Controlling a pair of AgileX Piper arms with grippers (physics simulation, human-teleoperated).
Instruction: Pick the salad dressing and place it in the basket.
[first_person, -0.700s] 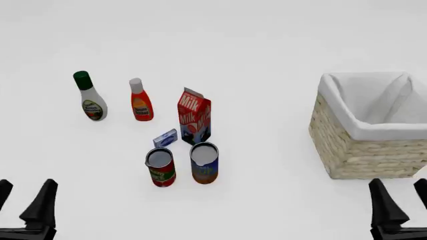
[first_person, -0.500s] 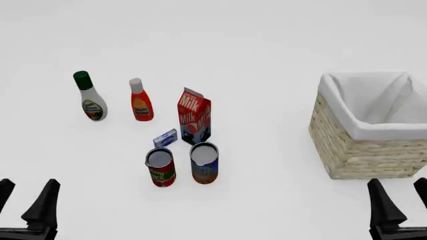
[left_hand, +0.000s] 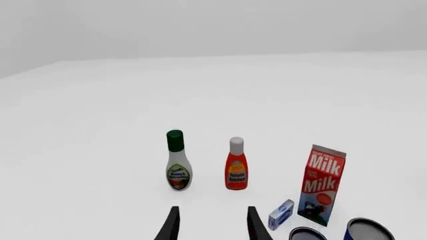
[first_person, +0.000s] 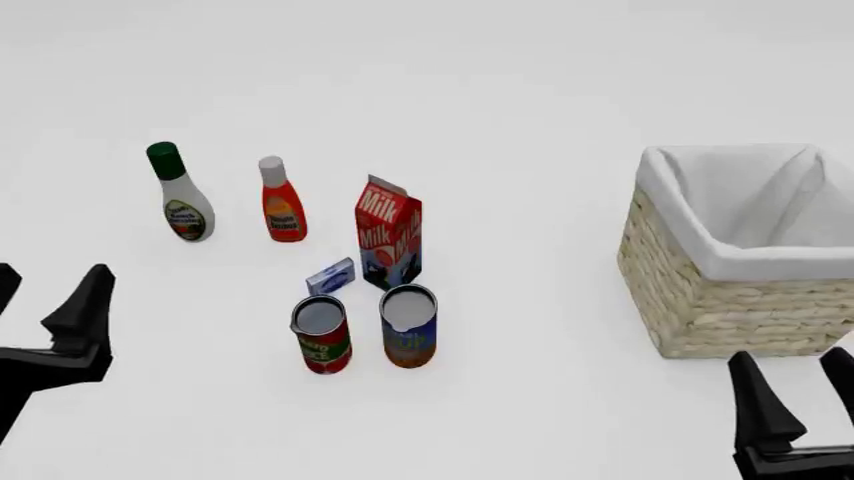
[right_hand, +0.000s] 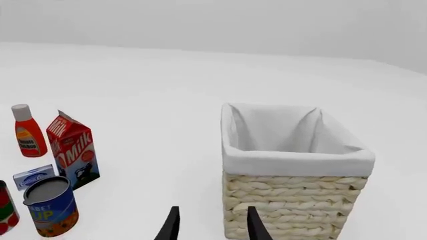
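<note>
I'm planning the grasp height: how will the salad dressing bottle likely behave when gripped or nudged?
The salad dressing stands tall on a narrow base, so a nudge near its green cap would probably tip it. Its curved waist, seen in the left wrist view, may let fingers slide unless they close there. It looks like rigid plastic, likely stiff. The open left gripper is not yet near it.

I see a plain white table (first_person: 534, 90) carrying everything. At the far left stands the salad dressing (first_person: 176, 193), upright, with a red bottle (first_person: 280, 202) just to its right. Near the middle stands a milk carton (first_person: 388, 232). A small blue box (first_person: 330, 276) lies just beside the carton's near-left corner. Nearer to me, two cans stand side by side: a red can (first_person: 322, 335) and a blue can (first_person: 408, 326). The basket (first_person: 681, 290) sits well apart at the right.
</note>
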